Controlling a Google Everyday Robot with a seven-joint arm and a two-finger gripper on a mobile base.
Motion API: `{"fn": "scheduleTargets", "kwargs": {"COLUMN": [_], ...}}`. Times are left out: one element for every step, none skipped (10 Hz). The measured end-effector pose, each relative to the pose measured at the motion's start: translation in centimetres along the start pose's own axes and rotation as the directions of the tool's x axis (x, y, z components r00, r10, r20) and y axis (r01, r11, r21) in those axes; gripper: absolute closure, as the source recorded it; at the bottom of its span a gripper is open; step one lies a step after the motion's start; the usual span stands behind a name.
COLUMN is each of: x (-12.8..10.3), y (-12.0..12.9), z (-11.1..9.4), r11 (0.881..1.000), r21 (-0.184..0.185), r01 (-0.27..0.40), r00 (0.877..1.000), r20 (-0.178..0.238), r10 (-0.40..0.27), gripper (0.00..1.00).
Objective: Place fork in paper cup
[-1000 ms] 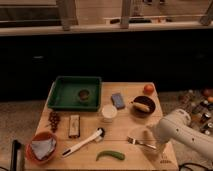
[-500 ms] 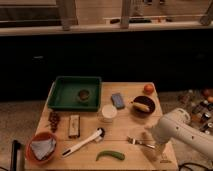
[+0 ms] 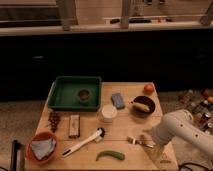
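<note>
The gripper (image 3: 146, 140) sits low over the near right part of the wooden surface (image 3: 125, 126), at the end of the white arm that reaches in from the right. The fork (image 3: 134, 141) lies flat right at the jaws, stretching out to their camera-left side (whether the jaws are closed on its handle or only beside it, I cannot tell). The paper cup (image 3: 107, 113) stands upright farther back and to the left of the jaws, apart from the fork. Just behind the jaws is the dark brown bowl (image 3: 150, 111). The green pepper (image 3: 110, 155) lies left of the jaws and nearer the front edge. The white-handled brush (image 3: 84, 143) lies farther left, and the green tray (image 3: 62, 95) is well apart at the back left.
</note>
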Motion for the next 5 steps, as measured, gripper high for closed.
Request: {"fn": "scheduleTargets", "kwargs": {"x": [-0.5,-1.0,-1.5,-1.9,-2.0], "y": [0.1,0.0,-0.3,-0.5,-0.6], "z": [0.5,0.9,1.3,1.9,2.1], "r11": [1.000,1.000,1.000,1.000,1.000], "r21": [-0.005,-0.004,0.000,0.005,0.007], "r01": [-0.007,-0.012,-0.017,-0.023,-0.025], "r00": [1.000,0.999,0.999,1.000,1.000], "r20": [0.019,0.029,0.028,0.019,0.017], "r10": [0.008,0.012,0.017,0.023,0.025], "gripper": [0.20,0.20,0.21,0.30,0.38]}}
